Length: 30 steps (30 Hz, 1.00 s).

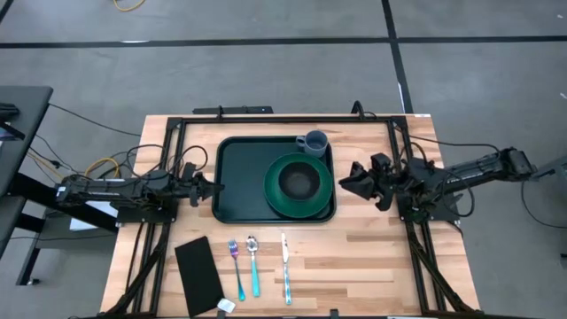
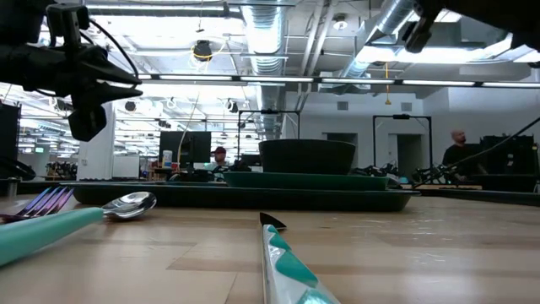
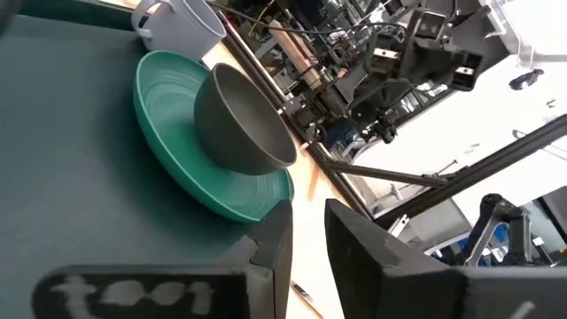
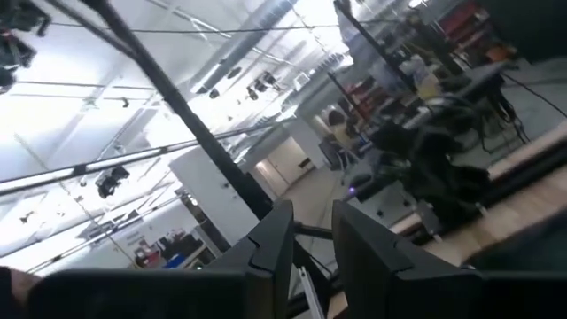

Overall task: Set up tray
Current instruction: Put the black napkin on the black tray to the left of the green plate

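The dark green tray (image 1: 244, 177) lies flat on the wooden table. On its right half stands a round green plate (image 1: 275, 190) with a dark bowl (image 1: 299, 180) in it. A grey-blue mug (image 1: 313, 142) stands in the tray's far right corner. My left gripper (image 1: 213, 188) hovers at the tray's left rim, raised above the table, slightly open and empty; its wrist view looks across the tray (image 3: 71, 177) at the bowl (image 3: 239, 124). My right gripper (image 1: 347, 182) hovers just right of the tray, raised, tipped upward, slightly open and empty.
On the table near its front edge lie a black napkin (image 1: 199, 275), a fork (image 1: 236, 266), a spoon (image 1: 254, 264) and a knife (image 1: 285, 266), all with teal handles. A black frame (image 1: 266, 120) borders the table. People show in the room behind (image 2: 460, 148).
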Each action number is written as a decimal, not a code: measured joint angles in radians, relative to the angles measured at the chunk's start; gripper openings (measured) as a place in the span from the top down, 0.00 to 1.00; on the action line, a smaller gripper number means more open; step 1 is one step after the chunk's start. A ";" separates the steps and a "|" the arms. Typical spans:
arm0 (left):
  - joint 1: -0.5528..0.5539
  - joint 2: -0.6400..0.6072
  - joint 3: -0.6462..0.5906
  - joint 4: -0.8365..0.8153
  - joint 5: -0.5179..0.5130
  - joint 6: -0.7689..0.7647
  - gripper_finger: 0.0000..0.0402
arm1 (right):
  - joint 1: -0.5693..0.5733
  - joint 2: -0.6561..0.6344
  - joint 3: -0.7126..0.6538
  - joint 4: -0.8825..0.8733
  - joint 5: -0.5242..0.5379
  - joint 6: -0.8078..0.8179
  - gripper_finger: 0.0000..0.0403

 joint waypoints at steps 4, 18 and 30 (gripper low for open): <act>0.000 0.000 0.000 0.000 0.041 0.027 0.86 | -0.016 0.002 -0.001 0.003 0.001 0.006 0.82; -0.042 0.073 0.066 -0.157 0.240 0.158 0.86 | -0.050 0.018 -0.001 -0.201 -0.025 -0.049 0.82; -0.066 0.155 0.117 -0.118 0.030 0.128 0.86 | -0.050 0.018 0.000 -0.167 0.011 -0.010 0.82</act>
